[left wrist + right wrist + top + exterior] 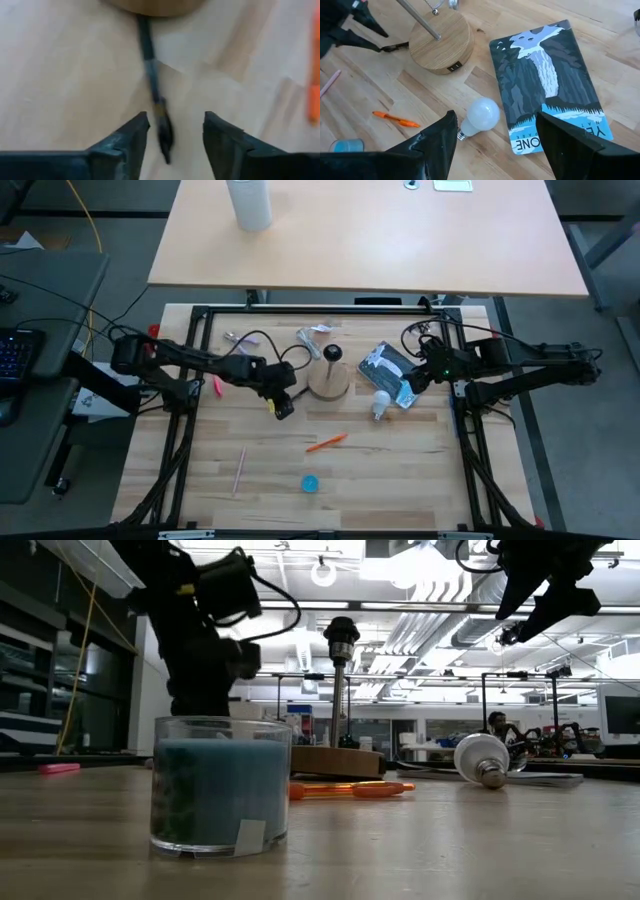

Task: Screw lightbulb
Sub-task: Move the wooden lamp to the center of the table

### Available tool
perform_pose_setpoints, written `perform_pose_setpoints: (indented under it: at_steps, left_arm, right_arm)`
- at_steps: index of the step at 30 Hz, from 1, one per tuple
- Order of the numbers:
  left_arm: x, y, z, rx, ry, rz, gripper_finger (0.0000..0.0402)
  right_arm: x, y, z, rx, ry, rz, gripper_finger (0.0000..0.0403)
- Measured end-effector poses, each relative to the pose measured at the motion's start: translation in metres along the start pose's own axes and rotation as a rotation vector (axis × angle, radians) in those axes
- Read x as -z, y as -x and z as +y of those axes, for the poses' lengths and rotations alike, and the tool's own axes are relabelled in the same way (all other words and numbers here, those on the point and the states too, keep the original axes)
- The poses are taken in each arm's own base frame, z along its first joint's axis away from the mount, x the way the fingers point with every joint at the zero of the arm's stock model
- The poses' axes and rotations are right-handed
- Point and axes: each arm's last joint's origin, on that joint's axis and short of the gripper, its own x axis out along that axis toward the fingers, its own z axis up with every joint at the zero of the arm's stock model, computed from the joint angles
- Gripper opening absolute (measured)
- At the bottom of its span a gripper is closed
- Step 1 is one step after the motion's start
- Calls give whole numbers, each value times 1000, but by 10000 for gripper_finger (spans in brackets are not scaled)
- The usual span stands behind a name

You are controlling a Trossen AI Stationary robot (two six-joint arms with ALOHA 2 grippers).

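The lightbulb [479,116] lies unscrewed on the table [400,470] beside the lamp base [329,382], while the right gripper [492,137] above it and the left gripper [174,135] both stand open and empty.

Lightbulb [379,404] lies on table [400,480] between wooden base [329,383] and card [392,372] (touching neither).

Place: we took it for a robotics lab or workshop.
Ceiling: we saw exposed ducts [430,625] and strip lights.
Background: we saw benches crowded with equipment [545,735].
Worktop: wooden worktop [400,470] sat in a black metal frame [300,311].
Side: we noticed a keyboard [15,352].
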Motion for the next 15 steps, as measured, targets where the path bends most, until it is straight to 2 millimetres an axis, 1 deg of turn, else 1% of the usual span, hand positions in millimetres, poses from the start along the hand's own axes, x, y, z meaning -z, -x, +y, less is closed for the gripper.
perform_pose_setpoints:
  at_steps: [4, 10, 13, 15]
  left_arm:
    - [-11, -11, -2, -41, 3, 0, 198]
    - [-22, -36, -6, -63, -56, 73, 191]
    - [-23, -45, -6, -108, -61, 123, 167]
    - [-20, -48, -4, -133, -75, 162, 133]
  right_arm:
    - [-1, 0, 0, 17, 0, -24, 261]
    - [-1, 0, -1, 26, 0, -38, 261]
    - [-1, 0, -1, 27, 0, -38, 261]
    - [-1, 0, -1, 26, 0, -38, 261]
